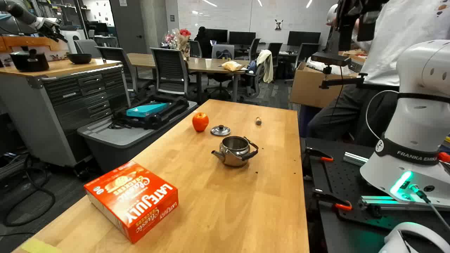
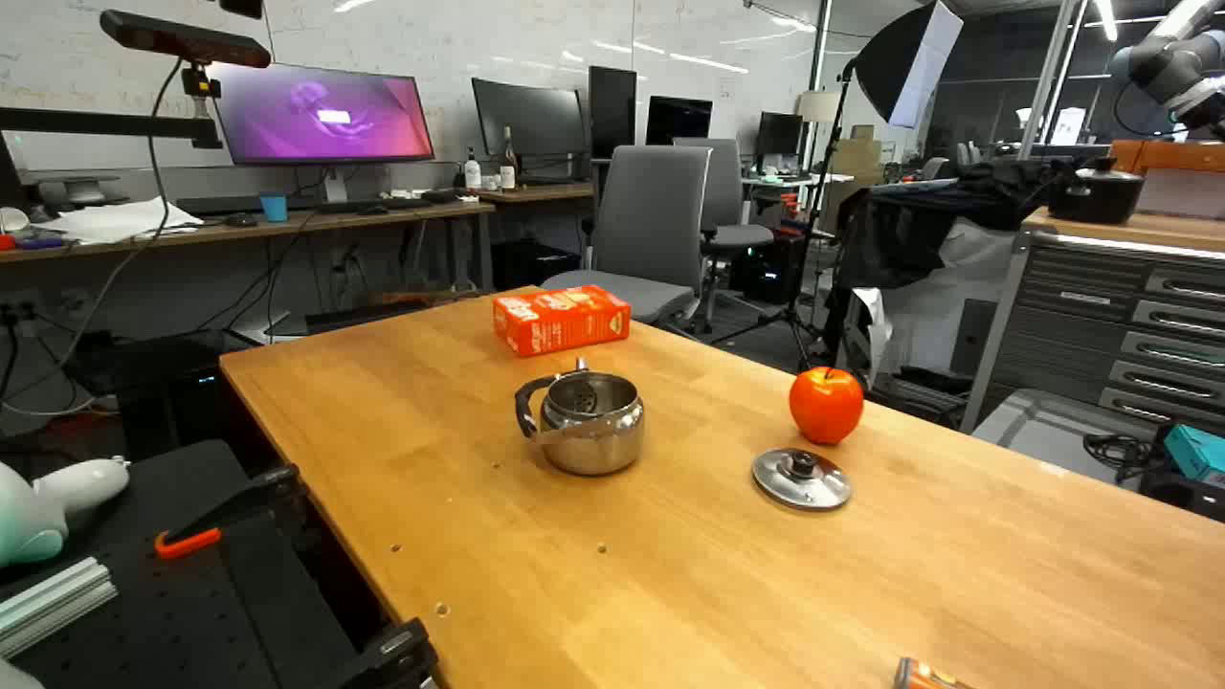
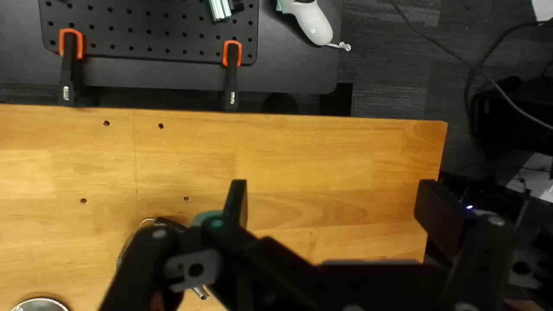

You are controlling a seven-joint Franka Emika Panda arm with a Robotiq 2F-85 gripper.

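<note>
My gripper (image 3: 335,205) stands open in the wrist view, high over the wooden table, with only tabletop seen between its fingers. A shiny metal teapot (image 1: 236,158) without its lid sits upright on the table in both exterior views. In the wrist view it is mostly hidden behind my left-hand finger, its spout (image 3: 200,293) peeking out below. The round metal lid (image 2: 804,478) with a black knob lies apart on the wood, close to a red-orange apple (image 2: 826,406). An orange cracker box (image 1: 132,196) lies flat toward one table end. The gripper touches none of these.
A small cylinder (image 1: 258,121) lies near the opposite table end. Black clamps with orange tips (image 3: 232,54) hold the dark perforated base plate (image 3: 151,30) beside the table edge. A grey bin (image 1: 140,133) stands along the far side. A person (image 1: 383,52) sits by the arm.
</note>
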